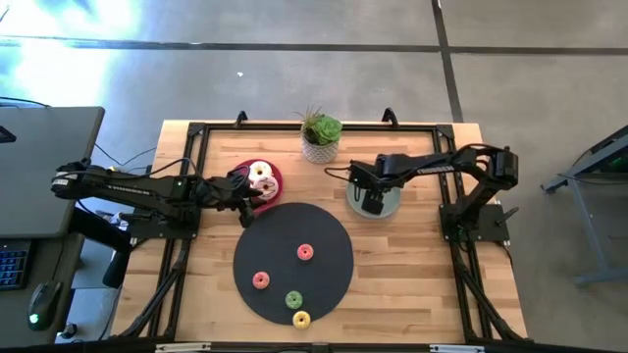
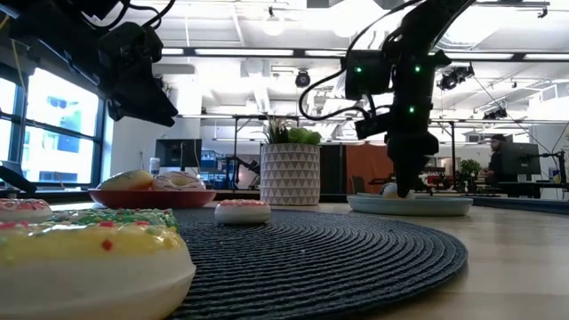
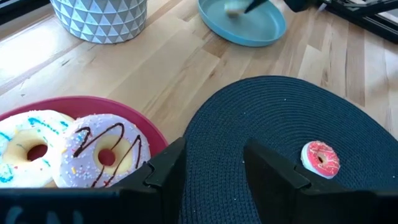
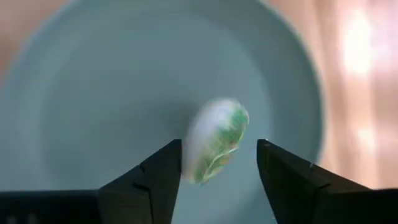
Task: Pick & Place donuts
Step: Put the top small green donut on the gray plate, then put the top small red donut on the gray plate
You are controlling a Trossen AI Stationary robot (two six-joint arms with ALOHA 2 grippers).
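My right gripper (image 1: 371, 203) hangs open over the sage-green plate (image 1: 392, 205), fingers pointing down. In the right wrist view a green-frosted donut (image 4: 214, 149) shows blurred and on edge between the fingers of my right gripper (image 4: 219, 168), above the plate (image 4: 93, 93). My left gripper (image 1: 245, 203) is open and empty at the black mat's far left edge, beside the red plate (image 1: 275, 176). That plate holds a cream donut (image 3: 31, 149) and a pink drizzled donut (image 3: 102, 155). Several mini donuts lie flat on the mat (image 1: 334, 235): red (image 1: 305, 252), pink (image 1: 260, 280), green (image 1: 293, 298), yellow (image 1: 301, 319). My right gripper's fingers stand on either side of the green-frosted donut. The donut is close to one finger (image 4: 165, 171) and apart from the other (image 4: 280, 171). I cannot tell whether it touches either one. It is tilted on edge over the plate's middle.
A potted plant in a white patterned pot (image 1: 320, 147) stands at the table's far edge between the two plates. Bare wood lies to the right of the mat (image 1: 412, 284). Black frame rails run along the table's sides.
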